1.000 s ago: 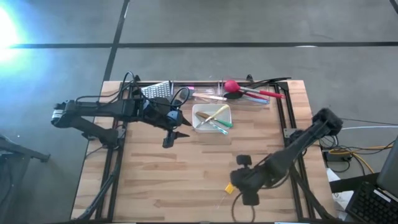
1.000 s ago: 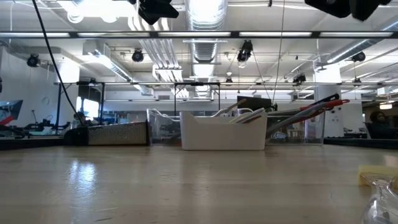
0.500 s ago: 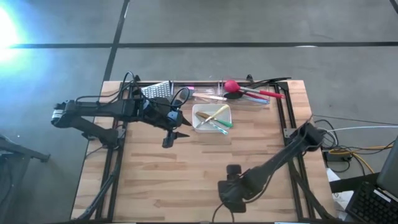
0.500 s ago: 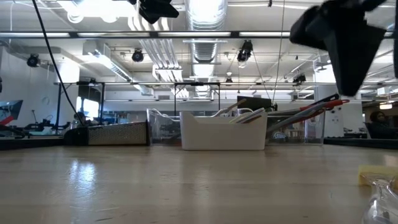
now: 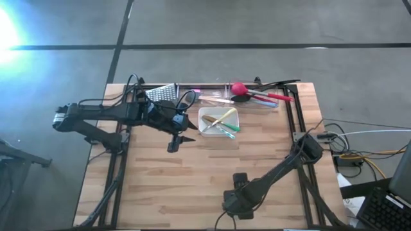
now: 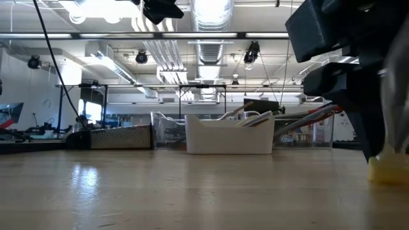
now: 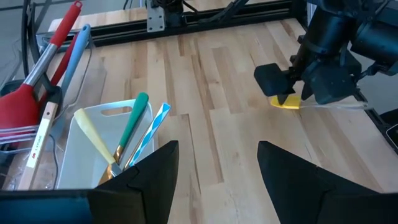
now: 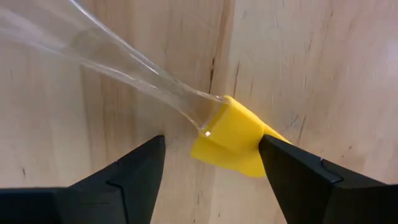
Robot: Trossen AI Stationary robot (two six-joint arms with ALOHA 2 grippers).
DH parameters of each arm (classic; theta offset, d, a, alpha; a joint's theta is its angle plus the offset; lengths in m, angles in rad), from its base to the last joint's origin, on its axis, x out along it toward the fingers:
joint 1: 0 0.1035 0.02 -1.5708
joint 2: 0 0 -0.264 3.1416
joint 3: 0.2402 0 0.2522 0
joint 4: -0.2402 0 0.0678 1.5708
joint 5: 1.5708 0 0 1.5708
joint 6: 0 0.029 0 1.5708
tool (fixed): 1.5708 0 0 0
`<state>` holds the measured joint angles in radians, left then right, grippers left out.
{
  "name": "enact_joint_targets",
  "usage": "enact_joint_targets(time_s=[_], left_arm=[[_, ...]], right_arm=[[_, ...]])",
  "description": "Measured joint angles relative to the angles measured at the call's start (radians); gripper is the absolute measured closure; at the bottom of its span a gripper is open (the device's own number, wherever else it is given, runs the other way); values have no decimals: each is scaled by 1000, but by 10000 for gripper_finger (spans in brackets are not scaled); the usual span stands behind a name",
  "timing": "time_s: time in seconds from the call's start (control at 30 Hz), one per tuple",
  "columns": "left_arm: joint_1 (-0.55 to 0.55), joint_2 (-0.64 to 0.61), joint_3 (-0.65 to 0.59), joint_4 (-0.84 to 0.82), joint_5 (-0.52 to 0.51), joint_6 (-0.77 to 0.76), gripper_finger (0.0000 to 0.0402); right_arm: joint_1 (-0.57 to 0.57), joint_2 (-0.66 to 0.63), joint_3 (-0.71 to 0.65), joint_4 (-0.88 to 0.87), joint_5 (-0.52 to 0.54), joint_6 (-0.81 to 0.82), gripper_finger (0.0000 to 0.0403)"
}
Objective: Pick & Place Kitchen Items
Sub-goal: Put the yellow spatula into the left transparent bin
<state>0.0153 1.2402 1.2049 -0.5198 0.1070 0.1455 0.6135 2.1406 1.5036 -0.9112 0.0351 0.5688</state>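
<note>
A small yellow piece (image 8: pixel 231 142) with its clear handle (image 8: pixel 112 56) tipped up rests on the wood near the table's near edge. My right gripper (image 8: pixel 211 142) hangs over it, pointing down and open, one finger on each side of the yellow head. In the low view the gripper (image 6: pixel 377 128) stands just above the piece (image 6: pixel 387 171); in the high view it (image 5: pixel 235 200) hides the piece. My left gripper (image 5: pixel 181 141) waits open above the table, left of the white tray (image 5: pixel 207 128), which holds yellow, green and striped utensils (image 7: pixel 127 134). My right gripper has a finger (image 8: pixel 298 174) right beside the yellow head's edge (image 8: pixel 270 135); I cannot tell whether it touches. The other finger stands apart from the piece, whose head rests on the table.
A clear bin (image 5: pixel 257 102) at the far edge holds red spatulas (image 7: pixel 37 93) and dark spoons. A steel box grater (image 5: pixel 162 93) lies at the far left. Bare wood lies between the tray and the right gripper.
My right gripper has moved toward the table's left and near edges and come down over the yellow piece, whose head has stayed where it lay.
</note>
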Motion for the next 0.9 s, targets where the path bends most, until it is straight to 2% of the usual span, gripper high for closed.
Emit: enact_joint_targets(time_s=[0.2,0.37,0.53,0.73,0.9], left_arm=[[0,0,0,0,0,0,177],[0,0,0,0,0,0,177],[0,0,0,0,0,0,177],[0,0,0,0,0,-6,177],[0,0,0,-1,0,-6,177]], right_arm=[[-7,0,-2,9,53,-30,145],[-17,-2,-5,46,88,-42,176],[-30,4,-19,133,111,-46,237],[-35,3,-41,176,49,-45,369],[-35,-15,-35,165,37,-48,385]])
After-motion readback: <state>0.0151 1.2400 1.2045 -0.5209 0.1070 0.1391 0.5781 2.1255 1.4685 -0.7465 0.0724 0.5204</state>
